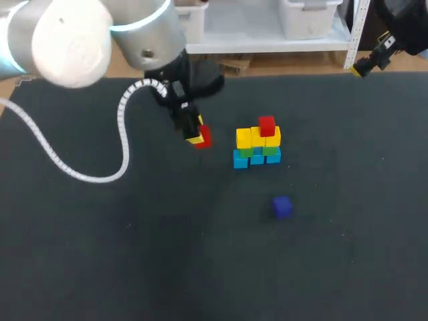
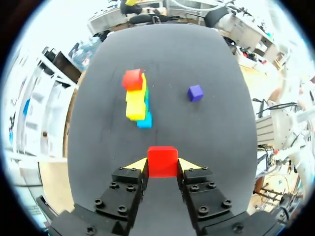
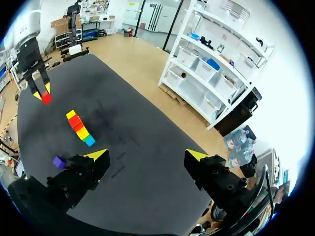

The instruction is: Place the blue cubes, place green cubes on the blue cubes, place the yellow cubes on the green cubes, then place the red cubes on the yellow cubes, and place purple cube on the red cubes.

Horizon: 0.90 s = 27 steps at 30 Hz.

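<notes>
The left gripper [image 2: 163, 166] pinches a red cube [image 2: 162, 158] by two opposite faces between its yellow tips, leaving the underside free to seat on the yellow row. The cube is a plain, bright, sharp-edged block, held level. Ahead of the gripper stands the stack [image 2: 138, 105]: blue, green, yellow, one placed red [image 2: 133, 79]. Beside the stack, the purple cube [image 2: 195, 93] lies alone on the worktop [image 2: 206, 142]. The right gripper [image 3: 147, 160] is spread and holding nothing, well apart, probably to stay clear.

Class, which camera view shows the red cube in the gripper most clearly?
The left wrist view: the held red cube sits large and unobstructed in the left gripper. The head view shows it small, from above; the right wrist view, tiny and far.
</notes>
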Each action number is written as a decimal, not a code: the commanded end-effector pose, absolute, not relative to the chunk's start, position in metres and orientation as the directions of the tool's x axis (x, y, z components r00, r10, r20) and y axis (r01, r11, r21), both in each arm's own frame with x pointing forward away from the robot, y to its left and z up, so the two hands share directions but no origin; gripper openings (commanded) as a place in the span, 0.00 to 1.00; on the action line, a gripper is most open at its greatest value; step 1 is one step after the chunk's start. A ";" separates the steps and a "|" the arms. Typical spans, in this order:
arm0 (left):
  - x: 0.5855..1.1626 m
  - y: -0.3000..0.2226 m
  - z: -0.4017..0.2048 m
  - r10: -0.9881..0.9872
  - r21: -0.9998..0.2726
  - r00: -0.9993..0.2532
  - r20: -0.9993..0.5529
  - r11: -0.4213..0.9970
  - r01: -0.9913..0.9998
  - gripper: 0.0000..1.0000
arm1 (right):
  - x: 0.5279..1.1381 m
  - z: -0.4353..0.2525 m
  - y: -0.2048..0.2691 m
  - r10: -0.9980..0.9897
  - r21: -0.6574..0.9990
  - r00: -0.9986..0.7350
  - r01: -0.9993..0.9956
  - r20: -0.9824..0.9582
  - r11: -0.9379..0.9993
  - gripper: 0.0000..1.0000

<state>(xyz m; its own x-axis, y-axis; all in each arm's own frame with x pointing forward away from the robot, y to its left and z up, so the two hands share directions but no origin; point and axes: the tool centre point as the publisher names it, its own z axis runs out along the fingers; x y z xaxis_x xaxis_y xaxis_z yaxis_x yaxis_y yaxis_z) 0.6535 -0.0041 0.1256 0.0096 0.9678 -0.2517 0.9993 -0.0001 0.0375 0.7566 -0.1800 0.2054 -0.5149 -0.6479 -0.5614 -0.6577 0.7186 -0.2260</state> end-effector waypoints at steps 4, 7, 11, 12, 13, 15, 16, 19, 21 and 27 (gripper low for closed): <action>0.657 -0.031 0.136 0.972 -0.043 0.098 -0.215 -0.109 0.993 0.00 | 0.756 0.205 -0.180 -0.647 -0.229 -0.515 -0.655 -0.562 0.720 1.00; 0.655 -0.037 0.134 0.974 -0.063 0.122 -0.192 -0.136 0.989 0.00 | 0.756 0.205 -0.180 -0.647 -0.229 -0.515 -0.655 -0.562 0.720 1.00; 0.652 -0.045 0.126 0.981 -0.083 0.123 -0.149 -0.137 0.987 0.00 | 0.756 0.205 -0.180 -0.647 -0.229 -0.515 -0.655 -0.562 0.720 1.00; 0.653 -0.046 0.124 0.983 -0.092 0.118 -0.137 -0.131 0.987 0.00 | 0.756 0.205 -0.180 -0.647 -0.229 -0.515 -0.655 -0.562 0.720 1.00; 0.655 -0.048 0.121 0.986 -0.098 0.109 -0.128 -0.122 0.988 0.00 | 0.756 0.205 -0.180 -0.647 -0.229 -0.515 -0.655 -0.562 0.720 1.00; 0.660 -0.050 0.118 0.988 -0.094 0.097 -0.121 -0.109 0.990 0.00 | 0.756 0.205 -0.180 -0.647 -0.229 -0.515 -0.655 -0.562 0.720 1.00; 0.662 -0.052 0.119 0.988 -0.097 0.093 -0.120 -0.105 0.990 0.00 | 0.756 0.205 -0.180 -0.647 -0.229 -0.515 -0.655 -0.562 0.720 1.00; 0.667 -0.057 0.122 0.988 -0.099 0.090 -0.127 -0.103 0.990 0.00 | 0.756 0.205 -0.180 -0.647 -0.229 -0.515 -0.655 -0.562 0.720 1.00; 0.670 -0.061 0.123 0.987 -0.092 0.095 -0.131 -0.108 0.990 0.00 | 0.756 0.205 -0.180 -0.647 -0.229 -0.515 -0.655 -0.562 0.720 1.00; 0.673 -0.074 0.125 0.983 -0.112 0.107 -0.150 -0.124 0.986 0.00 | 0.756 0.205 -0.180 -0.647 -0.229 -0.515 -0.655 -0.562 0.720 1.00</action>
<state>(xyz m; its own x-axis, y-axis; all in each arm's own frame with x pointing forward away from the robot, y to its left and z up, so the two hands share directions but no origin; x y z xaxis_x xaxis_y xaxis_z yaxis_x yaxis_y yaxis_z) 0.6669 -0.0677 0.1260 0.1044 0.9816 -0.1598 0.9914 -0.1154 -0.0613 0.7565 -0.1800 0.2054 -0.5149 -0.6479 -0.5614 -0.6577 0.7186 -0.2260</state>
